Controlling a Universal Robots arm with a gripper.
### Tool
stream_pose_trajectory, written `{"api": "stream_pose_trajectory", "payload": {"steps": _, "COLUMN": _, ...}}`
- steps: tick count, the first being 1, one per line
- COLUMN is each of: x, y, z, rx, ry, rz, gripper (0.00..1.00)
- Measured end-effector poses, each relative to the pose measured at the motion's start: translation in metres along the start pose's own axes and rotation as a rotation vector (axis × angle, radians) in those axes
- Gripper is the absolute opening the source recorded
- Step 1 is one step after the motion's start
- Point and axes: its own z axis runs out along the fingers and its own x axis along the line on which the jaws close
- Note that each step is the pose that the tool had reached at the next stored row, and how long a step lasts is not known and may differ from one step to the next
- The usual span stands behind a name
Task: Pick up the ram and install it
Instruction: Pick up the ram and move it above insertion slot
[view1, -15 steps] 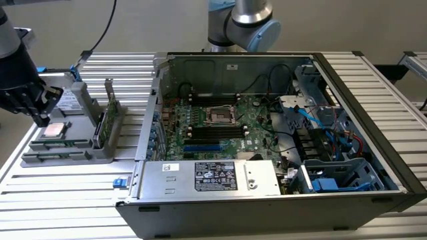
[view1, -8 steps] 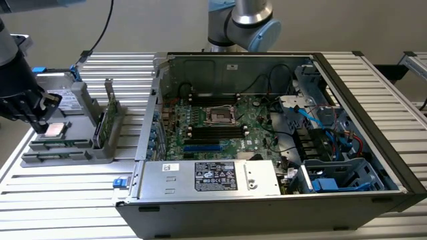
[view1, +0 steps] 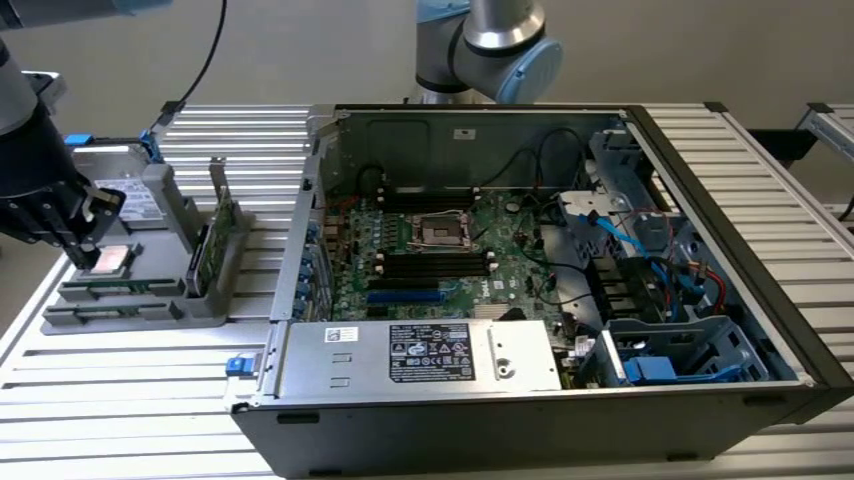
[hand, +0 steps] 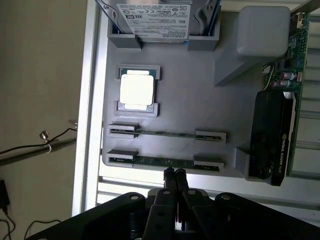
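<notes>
Your tool (hand: 175, 173) is pinched shut and empty, its tips just beside the ram (hand: 150, 160), which lies edge-up in the nearest slot of the grey holder (hand: 200, 95). Descending this way, the closed tips would likely strike the board edge, not straddle it. A second stick (hand: 165, 133) lies beyond; drifting could catch it.

Open computer case (view1: 534, 435) stands beside grey tray (view1: 114, 315).
</notes>
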Motion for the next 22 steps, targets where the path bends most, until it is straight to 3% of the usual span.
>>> {"api": "stream_pose_trajectory", "payload": {"steps": 11, "x": -0.0001, "y": 0.0004, "z": 0.0, "rx": 0.0007, "ry": 0.0002, "rz": -0.008, "gripper": 0.1}}
{"api": "stream_pose_trajectory", "payload": {"steps": 22, "x": -0.0001, "y": 0.0007, "z": 0.0, "rx": 0.0076, "ry": 0.0052, "rz": -0.141, "gripper": 0.1}}
